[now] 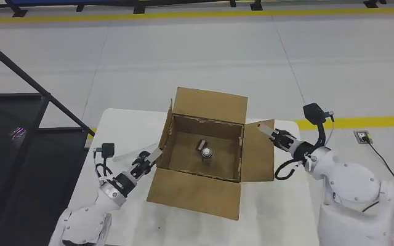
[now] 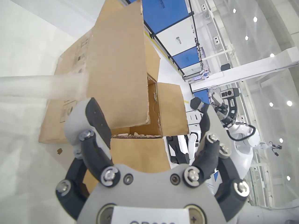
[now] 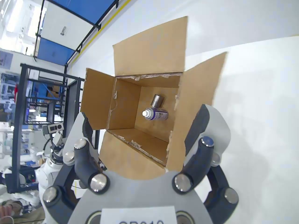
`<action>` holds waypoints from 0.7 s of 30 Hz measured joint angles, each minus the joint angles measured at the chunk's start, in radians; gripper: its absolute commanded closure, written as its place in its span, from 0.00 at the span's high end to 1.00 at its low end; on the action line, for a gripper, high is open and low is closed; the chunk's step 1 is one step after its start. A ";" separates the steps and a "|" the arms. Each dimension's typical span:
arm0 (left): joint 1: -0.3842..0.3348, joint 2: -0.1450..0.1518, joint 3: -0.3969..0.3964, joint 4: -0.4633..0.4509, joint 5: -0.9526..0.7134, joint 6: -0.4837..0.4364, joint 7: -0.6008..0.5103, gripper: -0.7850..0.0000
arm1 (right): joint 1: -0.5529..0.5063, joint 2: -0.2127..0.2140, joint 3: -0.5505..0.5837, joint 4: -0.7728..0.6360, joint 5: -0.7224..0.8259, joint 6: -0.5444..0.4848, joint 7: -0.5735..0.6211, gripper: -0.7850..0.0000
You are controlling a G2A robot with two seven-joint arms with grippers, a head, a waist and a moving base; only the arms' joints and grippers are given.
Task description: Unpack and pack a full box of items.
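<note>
- Sitting on worktop point(image 1: 123, 132): box point(image 1: 196, 189), flaps spread, spray can point(image 1: 207, 152) and small metal cylinder point(image 1: 201, 145) inside.
- Hovering left claw point(image 1: 149, 161), spread wide, beside one side flap.
- Holding right claw point(image 1: 271, 135) gaping at opposite flap's edge.

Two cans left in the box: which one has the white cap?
The spray can with the purplish label has the white cap. The metal can beside it is shorter, plain grey, and shows no cap.

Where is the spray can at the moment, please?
In the top view, the spray can stands on the floor of the open cardboard box, near its middle, right beside a small grey metal cylinder.
</note>
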 measured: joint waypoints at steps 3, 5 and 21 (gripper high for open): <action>-0.017 -0.001 0.034 0.021 0.013 0.009 -0.007 1.00 | 0.029 0.012 0.023 0.087 0.010 -0.008 0.033 1.00; -0.031 -0.002 0.056 0.037 0.017 0.017 -0.010 1.00 | 0.051 0.019 0.014 0.142 0.017 -0.020 0.058 1.00; -0.111 -0.006 0.143 0.133 0.029 0.065 -0.004 1.00 | 0.170 0.040 -0.159 0.284 0.425 -0.150 0.227 1.00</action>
